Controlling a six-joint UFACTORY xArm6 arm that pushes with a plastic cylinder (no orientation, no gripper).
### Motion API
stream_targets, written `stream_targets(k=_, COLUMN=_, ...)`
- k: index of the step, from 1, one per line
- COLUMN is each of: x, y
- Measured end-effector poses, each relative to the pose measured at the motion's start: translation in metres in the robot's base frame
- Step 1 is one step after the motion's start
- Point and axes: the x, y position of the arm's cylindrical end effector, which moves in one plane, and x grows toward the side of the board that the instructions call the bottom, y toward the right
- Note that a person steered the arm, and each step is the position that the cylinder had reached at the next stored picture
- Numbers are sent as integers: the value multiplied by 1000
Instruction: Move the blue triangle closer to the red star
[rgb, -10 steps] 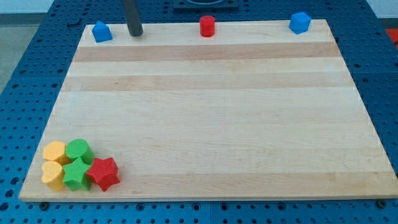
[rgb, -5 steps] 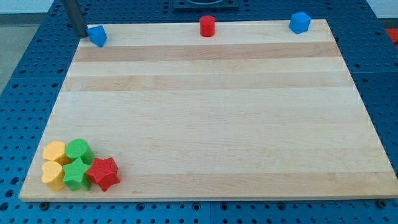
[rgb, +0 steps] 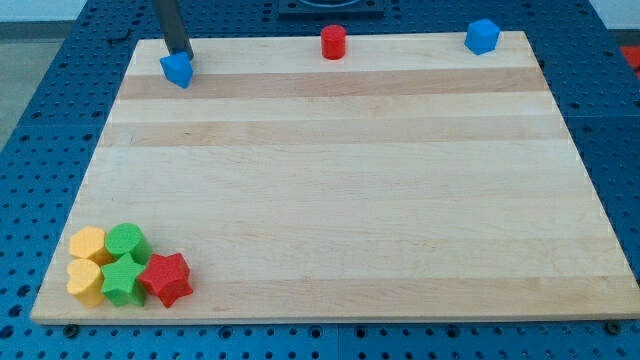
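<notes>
The blue triangle (rgb: 177, 69) lies near the board's top left corner. My tip (rgb: 179, 53) stands right behind it, touching its upper edge. The red star (rgb: 166, 278) sits at the board's bottom left corner, far below the triangle, at the right end of a cluster of blocks.
Next to the red star are a green star (rgb: 123, 281), a green round block (rgb: 127, 243), a yellow hexagon-like block (rgb: 88, 244) and a yellow heart-like block (rgb: 84, 281). A red cylinder (rgb: 333, 42) stands at top centre. A blue block (rgb: 482, 36) sits at top right.
My tip swung left around the blue triangle, then came back right behind it. The triangle has slid down and to the right, and turned a little.
</notes>
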Motion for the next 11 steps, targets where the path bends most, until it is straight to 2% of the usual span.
stream_targets(k=3, x=96, y=47)
stream_targets(k=4, x=84, y=47)
stream_targets(k=5, x=42, y=46)
stream_targets(k=6, x=17, y=25)
stream_targets(k=7, x=21, y=-13)
stream_targets(k=8, x=48, y=-16)
stream_targets(k=10, x=72, y=67)
stream_targets(k=11, x=102, y=83)
